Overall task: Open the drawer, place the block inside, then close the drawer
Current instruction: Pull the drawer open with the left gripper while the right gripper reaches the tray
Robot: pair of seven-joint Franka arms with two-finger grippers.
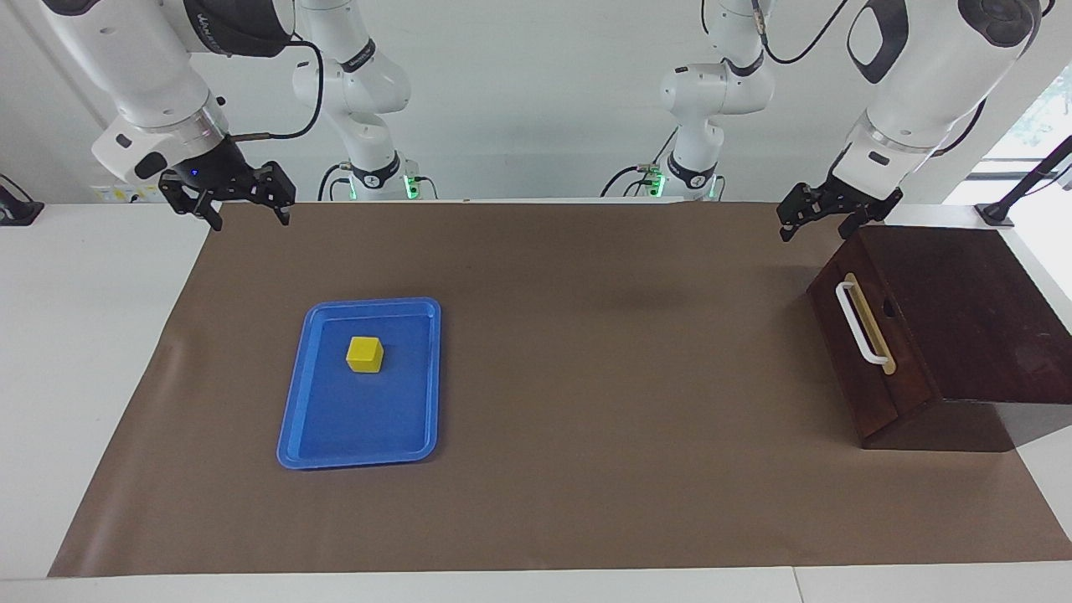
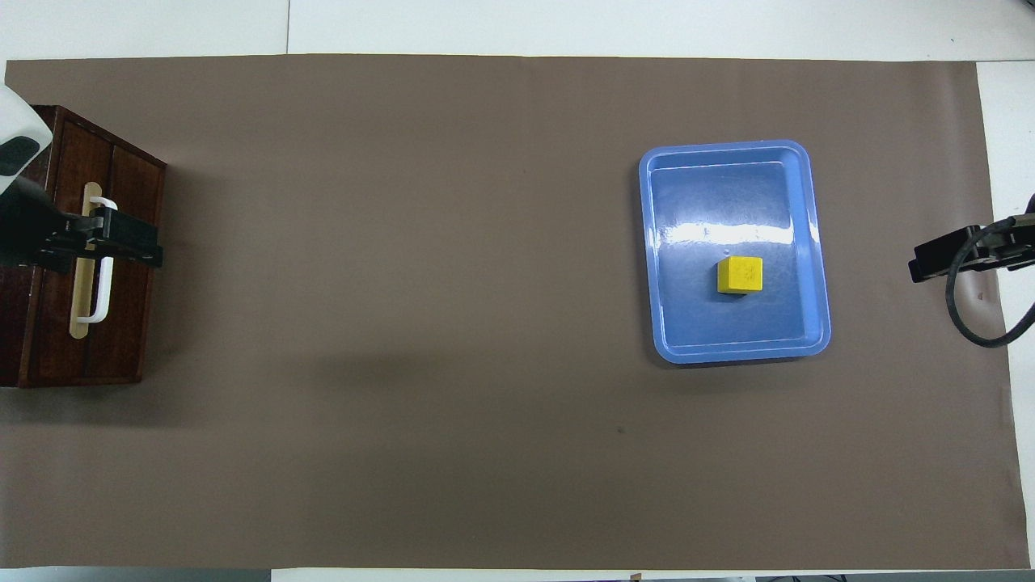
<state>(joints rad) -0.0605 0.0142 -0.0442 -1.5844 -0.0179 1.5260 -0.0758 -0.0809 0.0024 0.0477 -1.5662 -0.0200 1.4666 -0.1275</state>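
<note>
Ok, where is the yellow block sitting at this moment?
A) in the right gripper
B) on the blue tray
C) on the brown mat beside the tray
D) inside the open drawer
B: the block rests on the blue tray, and the drawer is shut.

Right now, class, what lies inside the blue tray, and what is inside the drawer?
In the blue tray sits only the yellow block. The drawer is closed, so its inside cannot be seen.

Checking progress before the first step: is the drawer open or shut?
Shut: the drawer front sits flush with its dark box, no pale interior showing.
</note>
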